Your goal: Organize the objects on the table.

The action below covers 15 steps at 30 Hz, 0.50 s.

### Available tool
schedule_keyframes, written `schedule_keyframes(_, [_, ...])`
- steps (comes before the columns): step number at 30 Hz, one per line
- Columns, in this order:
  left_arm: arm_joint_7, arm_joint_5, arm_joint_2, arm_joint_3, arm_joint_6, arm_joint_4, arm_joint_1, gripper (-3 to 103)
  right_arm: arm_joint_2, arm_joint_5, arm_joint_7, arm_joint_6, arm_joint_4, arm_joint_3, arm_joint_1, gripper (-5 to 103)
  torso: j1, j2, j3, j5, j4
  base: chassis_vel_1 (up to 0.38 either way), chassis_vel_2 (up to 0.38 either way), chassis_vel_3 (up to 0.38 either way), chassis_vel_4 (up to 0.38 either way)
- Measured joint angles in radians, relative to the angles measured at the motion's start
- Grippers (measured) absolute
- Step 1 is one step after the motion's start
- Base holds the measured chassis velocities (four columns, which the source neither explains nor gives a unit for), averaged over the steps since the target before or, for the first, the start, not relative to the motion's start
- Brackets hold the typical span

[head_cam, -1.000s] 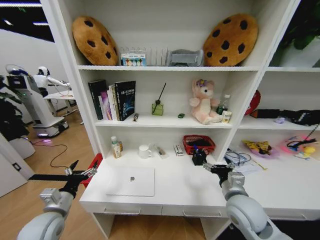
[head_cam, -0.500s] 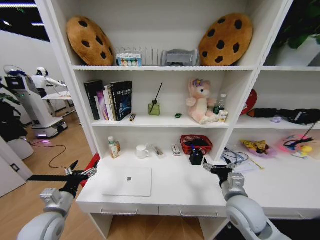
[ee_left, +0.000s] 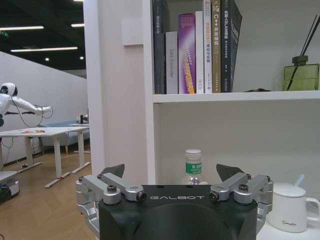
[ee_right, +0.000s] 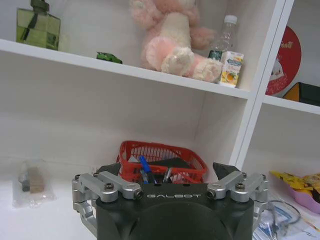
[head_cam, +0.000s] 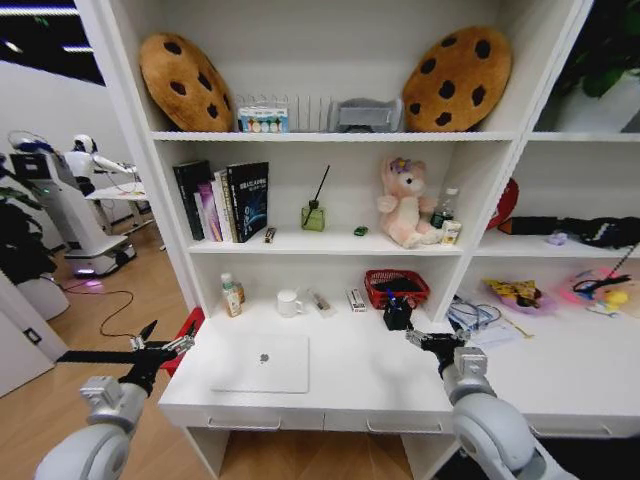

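White desk (head_cam: 370, 385) w/ silver laptop (head_cam: 262, 363) betw. both tools — left tool (head_cam: 163, 349) spread, right tool (head_cam: 421, 338) spread

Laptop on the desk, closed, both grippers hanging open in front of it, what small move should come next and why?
Probably ease the left gripper inward over the table toward the silver laptop. It hovers open off the table's left edge, holding nothing, with the laptop the nearest item. The right gripper, also open and empty, sits over the table near the dark pen cup.
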Motion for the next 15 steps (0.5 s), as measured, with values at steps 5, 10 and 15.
schedule_keyframes(5, [0.000,0.000,0.000,0.000,0.000,0.000,0.000,100,0.011,-0.010,-0.026,0.041,0.004,0.005,-0.021,100,0.000,0.000,0.000,0.0004,-0.0002,0.040,0.047,-0.018,-0.027])
schedule_keyframes(10, [0.000,0.000,0.000,0.000,0.000,0.000,0.000,100,0.014,-0.008,-0.031,0.028,0.013,0.005,-0.022,100,0.000,0.000,0.000,0.0004,-0.0002,-0.007,-0.011,-0.002,0.008])
schedule_keyframes(15, [0.000,0.000,0.000,0.000,0.000,0.000,0.000,100,0.013,-0.007,-0.035,0.021,0.014,0.005,-0.022,100,0.000,0.000,0.000,0.0003,0.0000,0.011,-0.010,-0.006,0.007])
